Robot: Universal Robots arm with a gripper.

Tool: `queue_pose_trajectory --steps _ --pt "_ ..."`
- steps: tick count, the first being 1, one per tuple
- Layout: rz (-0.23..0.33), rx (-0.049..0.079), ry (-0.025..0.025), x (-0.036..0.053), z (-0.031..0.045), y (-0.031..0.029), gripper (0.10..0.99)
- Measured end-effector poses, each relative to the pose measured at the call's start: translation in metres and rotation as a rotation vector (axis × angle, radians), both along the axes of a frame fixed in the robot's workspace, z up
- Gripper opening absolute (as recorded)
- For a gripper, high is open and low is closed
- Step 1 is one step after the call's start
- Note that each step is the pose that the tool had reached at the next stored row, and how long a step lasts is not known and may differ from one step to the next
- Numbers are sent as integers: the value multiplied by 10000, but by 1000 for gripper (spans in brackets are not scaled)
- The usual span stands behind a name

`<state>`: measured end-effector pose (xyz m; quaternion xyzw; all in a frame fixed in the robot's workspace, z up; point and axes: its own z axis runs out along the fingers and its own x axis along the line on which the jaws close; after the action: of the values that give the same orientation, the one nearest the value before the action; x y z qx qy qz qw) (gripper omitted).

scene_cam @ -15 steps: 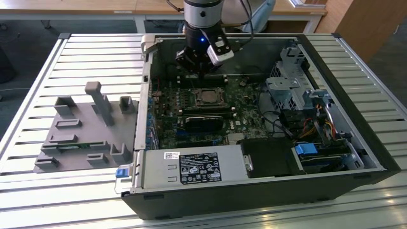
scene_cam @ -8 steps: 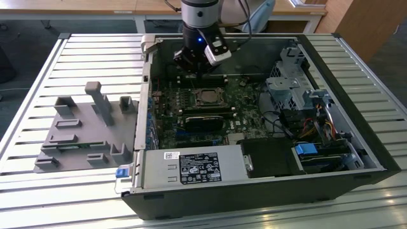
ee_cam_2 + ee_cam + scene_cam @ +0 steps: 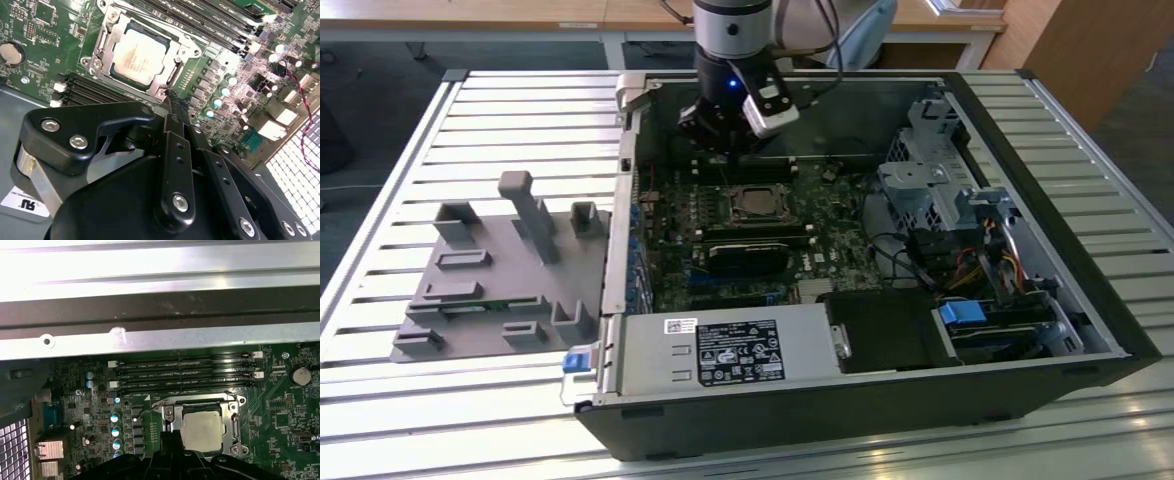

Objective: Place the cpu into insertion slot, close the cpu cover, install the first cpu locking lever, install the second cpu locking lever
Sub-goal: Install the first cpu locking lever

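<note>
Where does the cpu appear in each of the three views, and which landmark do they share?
Exterior view: the cpu sits mid-board in the open case.
Second wrist view: the cpu lies inside the cpu cover.
First wrist view: the cpu lies beside the memory slots.
Shared landmark: the memory slots.

Count log, exterior view: computer case (image 3: 854,425) ×1; grey fixture block (image 3: 494,290) ×1, at 9 o'clock of the case; power supply (image 3: 720,350) ×1, at 6 o'clock inside the case; blue plastic tabs (image 3: 578,360) ×2. Robot arm (image 3: 734,30) ×1, gripper (image 3: 720,150) ×1, at 12 o'clock over the board

First wrist view: cpu (image 3: 202,432) ×1; cpu cover (image 3: 234,425) ×1, framing it; long black memory slots (image 3: 185,371) ×4, side by side; coin cell (image 3: 300,375) ×1; round capacitors (image 3: 115,418), at least six, exact number unclear
</note>
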<state>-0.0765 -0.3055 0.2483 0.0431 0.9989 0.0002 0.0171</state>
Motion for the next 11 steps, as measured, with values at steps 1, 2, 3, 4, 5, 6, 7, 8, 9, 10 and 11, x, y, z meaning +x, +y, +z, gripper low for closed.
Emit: queue_pose_trajectory --steps 1,2,3,4,5,6,7,8,9,10,11 --pt "0 0 0 -5 0 0 106" --pt "0 -1 1 -15 0 0 106" --pt "0 0 0 -23 0 0 106" --pt "0 -1 0 -33 0 0 106" --pt "0 0 0 -40 0 0 106" --pt "0 0 0 -48 0 0 106" --pt "0 -1 0 -56 0 0 106" --pt "0 -1 0 -63 0 0 106" --pt "0 -1 0 -69 0 0 106" --pt "0 0 0 -77 0 0 106" --pt "0 0 0 -85 0 0 106"
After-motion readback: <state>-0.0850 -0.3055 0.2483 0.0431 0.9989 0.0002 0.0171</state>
